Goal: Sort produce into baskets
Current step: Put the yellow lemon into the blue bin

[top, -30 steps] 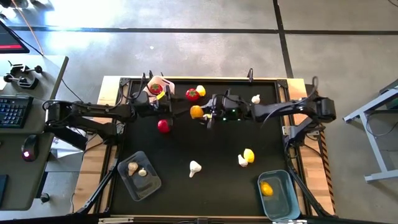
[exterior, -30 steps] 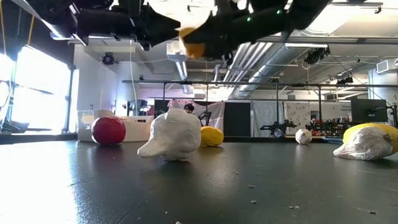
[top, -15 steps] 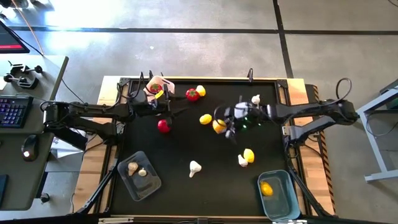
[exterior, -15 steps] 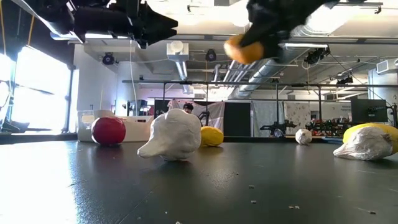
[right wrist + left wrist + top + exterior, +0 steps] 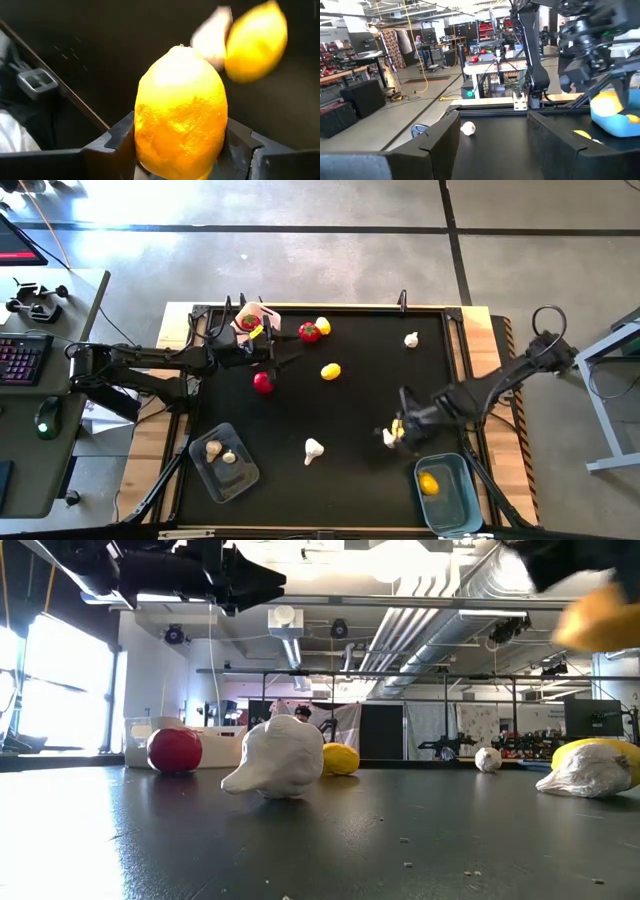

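Note:
My right gripper (image 5: 399, 427) hangs over the table's near right part, shut on a yellow lemon (image 5: 180, 115) that shows blurred high up in the low view (image 5: 598, 620). Below it lie a garlic bulb (image 5: 212, 32) and another lemon (image 5: 256, 45). The light blue basket (image 5: 462, 472) just nearer holds one lemon (image 5: 428, 483). My left gripper (image 5: 283, 358) stands open and empty at the far left, beside the white basket (image 5: 265, 313), which holds a tomato (image 5: 248, 323). The clear basket (image 5: 243, 480) holds two garlic bulbs. My right gripper pinches the lemon by its two opposite sides (image 5: 142, 135) between the two fingers (image 5: 112, 142). The fingers slant steeply down and lie along the lemon, whose pointed end sticks out past them. The lemon is lifted clear of the table.
Loose on the black mat: a tomato (image 5: 263, 383), a lemon (image 5: 330, 371), a tomato (image 5: 310, 332) next to a lemon (image 5: 322, 326), a garlic bulb (image 5: 411, 339) at the far right and one (image 5: 314, 449) near the middle.
My right gripper has carried the lemon from the far middle of the table toward the near right, toward the blue basket. It has tipped from about level to steeply down and rolled. The lemon stays lifted in its fingers.

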Robot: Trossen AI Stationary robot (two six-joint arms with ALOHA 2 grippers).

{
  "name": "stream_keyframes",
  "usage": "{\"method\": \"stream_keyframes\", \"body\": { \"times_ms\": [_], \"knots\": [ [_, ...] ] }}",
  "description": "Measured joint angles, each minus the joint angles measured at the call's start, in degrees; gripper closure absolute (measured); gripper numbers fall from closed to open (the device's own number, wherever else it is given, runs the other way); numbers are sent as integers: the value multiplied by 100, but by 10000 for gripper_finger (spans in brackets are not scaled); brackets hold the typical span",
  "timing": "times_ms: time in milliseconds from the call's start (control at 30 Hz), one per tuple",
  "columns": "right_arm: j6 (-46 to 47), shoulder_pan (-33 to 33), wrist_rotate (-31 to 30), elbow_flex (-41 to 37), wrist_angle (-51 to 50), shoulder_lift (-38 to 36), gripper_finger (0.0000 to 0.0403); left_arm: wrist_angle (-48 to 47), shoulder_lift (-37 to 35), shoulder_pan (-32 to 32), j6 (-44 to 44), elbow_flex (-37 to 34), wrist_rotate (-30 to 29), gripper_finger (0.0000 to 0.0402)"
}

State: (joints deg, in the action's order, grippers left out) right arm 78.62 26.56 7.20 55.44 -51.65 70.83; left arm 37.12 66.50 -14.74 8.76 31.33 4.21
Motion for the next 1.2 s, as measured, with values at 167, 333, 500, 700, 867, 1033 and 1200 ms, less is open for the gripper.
{"method": "stream_keyframes", "body": {
  "times_ms": [167,333,500,700,867,1033,1200],
  "knots": [
    [1759,1077,134,0,-81,0,211,1,2,0,109,0,2,189],
    [3146,2089,179,0,-22,4,211,50,2,0,149,-2,5,189],
    [3731,2780,117,0,-391,36,211,46,2,0,136,-2,9,189],
    [3417,3129,38,0,-916,384,211,35,2,0,8,-2,13,189],
    [2964,3134,13,0,-909,777,211,33,2,13,-113,-2,15,188],
    [2737,3124,10,0,-882,1169,210,46,2,13,-167,-2,15,189],
    [2543,3109,41,0,-729,1445,210,46,2,13,-255,-2,15,188]
  ]
}}
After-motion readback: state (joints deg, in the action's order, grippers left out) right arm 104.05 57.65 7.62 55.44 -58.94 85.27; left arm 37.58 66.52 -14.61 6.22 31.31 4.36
